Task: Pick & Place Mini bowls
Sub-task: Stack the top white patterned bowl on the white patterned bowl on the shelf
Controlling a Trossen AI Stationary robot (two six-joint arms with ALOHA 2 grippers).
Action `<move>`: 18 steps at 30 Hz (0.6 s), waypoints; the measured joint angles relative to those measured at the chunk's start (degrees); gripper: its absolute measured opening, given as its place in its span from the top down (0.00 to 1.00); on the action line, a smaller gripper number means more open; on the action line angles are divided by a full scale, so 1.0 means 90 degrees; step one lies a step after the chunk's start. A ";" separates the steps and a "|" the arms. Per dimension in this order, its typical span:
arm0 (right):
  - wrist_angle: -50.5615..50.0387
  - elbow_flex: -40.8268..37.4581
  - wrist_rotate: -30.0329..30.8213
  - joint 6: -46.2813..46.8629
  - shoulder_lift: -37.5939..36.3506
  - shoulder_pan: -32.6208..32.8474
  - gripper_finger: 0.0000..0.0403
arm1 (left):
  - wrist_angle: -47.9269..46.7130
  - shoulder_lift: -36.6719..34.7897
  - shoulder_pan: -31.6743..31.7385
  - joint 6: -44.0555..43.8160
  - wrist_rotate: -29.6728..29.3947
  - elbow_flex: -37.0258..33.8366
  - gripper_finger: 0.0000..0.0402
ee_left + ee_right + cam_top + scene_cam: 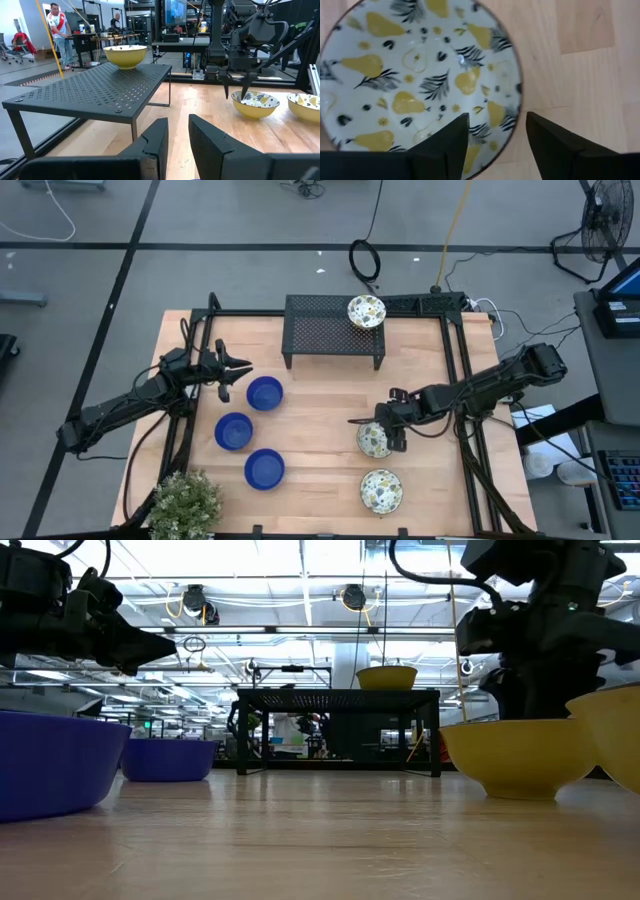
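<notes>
One patterned bowl (367,311) has already been set on top of the black mesh rack (330,332), at the rack's right end near the table's far edge. The step in hand looks like the picking up of the next patterned bowl (375,439), which is found on the right half of the wooden table (320,430), between the middle and the near edge.

The right gripper (383,432) is held right over this bowl. In the right wrist view its two dark fingers (445,145) are spread open, and the bowl's rim (512,80) is seen in the gap between them, one finger over the inside of the bowl (410,75) and one outside it. Nothing is held yet. Whether the rim is being touched cannot be told.

For the next move, the fingers would likely need to be lowered a little and pressed together on the rim. Then the bowl could be lifted and carried to the rack.

A third patterned bowl (381,489) is left near the table's near edge, on the right. Three blue bowls are seen on the left half: one (264,393) toward the middle, one (233,431) beside it, and one (264,468) nearer the near edge.

The left gripper (235,369) is kept waiting by the table's left edge, just beside the farthest blue bowl. Its fingers (155,145) are open a little and nothing is held.
</notes>
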 joint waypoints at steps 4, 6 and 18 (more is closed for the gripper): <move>0.0000 0.0000 -0.0001 0.0002 0.0000 -0.0150 0.62 | -0.0002 -0.0001 0.0002 -0.0002 -0.0001 0.0000 0.80; 0.0001 0.0000 -0.0005 0.0001 0.0000 -0.0214 0.65 | 0.0000 0.0000 0.0000 -0.0002 0.0000 0.0000 0.80; -0.0005 0.0000 -0.0311 -0.0016 0.0000 -0.0397 0.81 | 0.0000 -0.0002 0.0002 -0.0002 -0.0001 0.0000 0.80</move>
